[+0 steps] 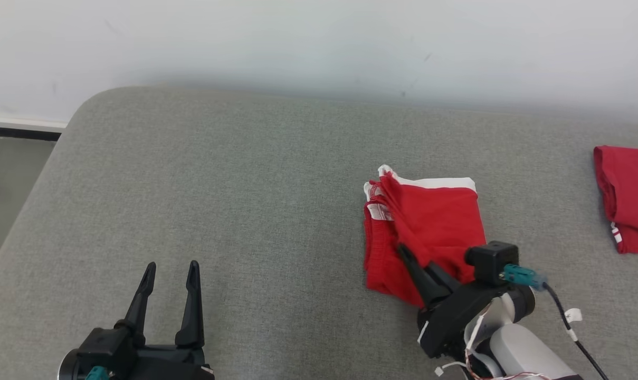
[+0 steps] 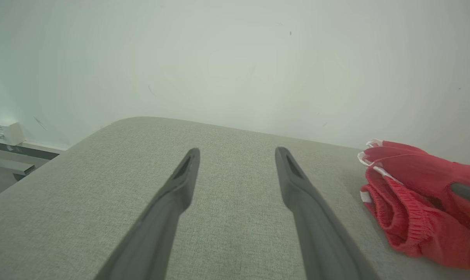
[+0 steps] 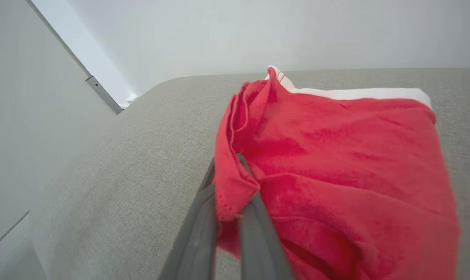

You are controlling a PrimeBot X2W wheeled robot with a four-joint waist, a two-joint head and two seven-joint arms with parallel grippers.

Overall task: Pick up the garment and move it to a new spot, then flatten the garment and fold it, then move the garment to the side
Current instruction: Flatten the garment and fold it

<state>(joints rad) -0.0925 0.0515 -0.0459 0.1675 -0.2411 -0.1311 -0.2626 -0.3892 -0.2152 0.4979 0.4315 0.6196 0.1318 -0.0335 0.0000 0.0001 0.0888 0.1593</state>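
The garment (image 1: 429, 221), a pair of red shorts by the look of it, lies right of the middle of the grey worktop (image 1: 218, 184), gathered into a compact, roughly square stack of layers. The right gripper (image 1: 411, 256) is clamped on a small flap at its near left corner, and in the right wrist view the red cloth is squeezed up between the two dark fingers (image 3: 203, 202). The left gripper (image 1: 172, 265) hovers well apart at the near left, its jaws spread wide with nothing between them. I'd judge the fold is about done and the move to the side is still to come, though the layers look loose enough that a last smoothing could come first. Another red folded piece (image 1: 627, 195) sits at the far right edge, which suggests where the garment might go. Next, I think, it needs the right gripper to open and let go of the flap, since one pinched corner could let the stack peel open. The cloth is soft, matte knit with a white band along the far edge and a ribbed, puckered waistband on its left side. The worktop is coarse woven upholstery with a rounded corner, set against a plain pale wall (image 1: 319, 42).
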